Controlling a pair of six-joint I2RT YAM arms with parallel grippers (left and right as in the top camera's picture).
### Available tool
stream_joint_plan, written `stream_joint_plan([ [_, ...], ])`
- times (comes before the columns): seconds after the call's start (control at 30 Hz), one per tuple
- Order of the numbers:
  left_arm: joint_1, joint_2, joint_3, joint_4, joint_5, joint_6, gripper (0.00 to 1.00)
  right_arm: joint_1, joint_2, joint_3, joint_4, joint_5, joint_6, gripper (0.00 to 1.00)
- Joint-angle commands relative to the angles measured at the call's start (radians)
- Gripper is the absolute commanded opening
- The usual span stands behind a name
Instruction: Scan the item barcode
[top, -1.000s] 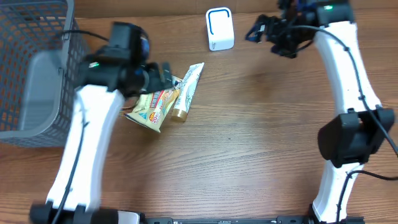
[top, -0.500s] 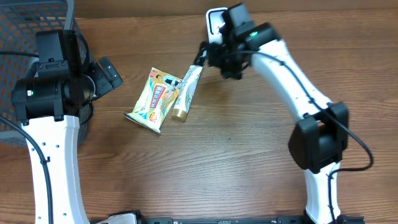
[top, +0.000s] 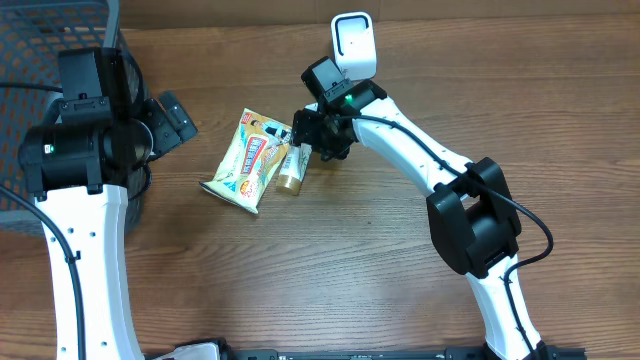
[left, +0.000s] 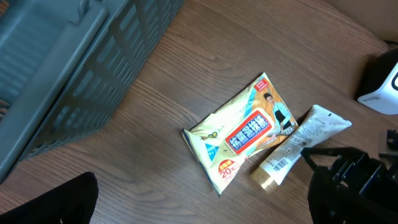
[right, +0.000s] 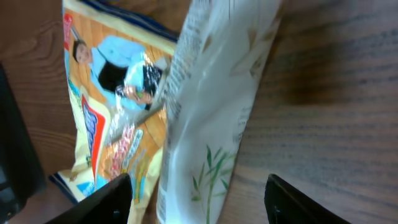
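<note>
My right gripper (right: 199, 193) poised over the tube (right: 211, 118)
Its jaws stand apart, straddling the tube, which lies on the table (top: 400, 260) against a snack packet (right: 106, 124); beyond, the scanner (top: 354, 45); my left gripper (left: 202, 194) gapes wide near the basket (left: 74, 68).

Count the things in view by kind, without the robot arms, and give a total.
Basket: 1
Snack packet: 1
Tube: 1
White scanner: 1
Total: 4
</note>
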Motion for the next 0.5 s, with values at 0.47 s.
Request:
stream_joint_plan([
  [0.47, 0.001, 0.006, 0.01, 0.0, -0.016, -0.01, 1.0, -0.027, 0.01, -0.114, -0.039, 0.132, -0.036, 0.57],
])
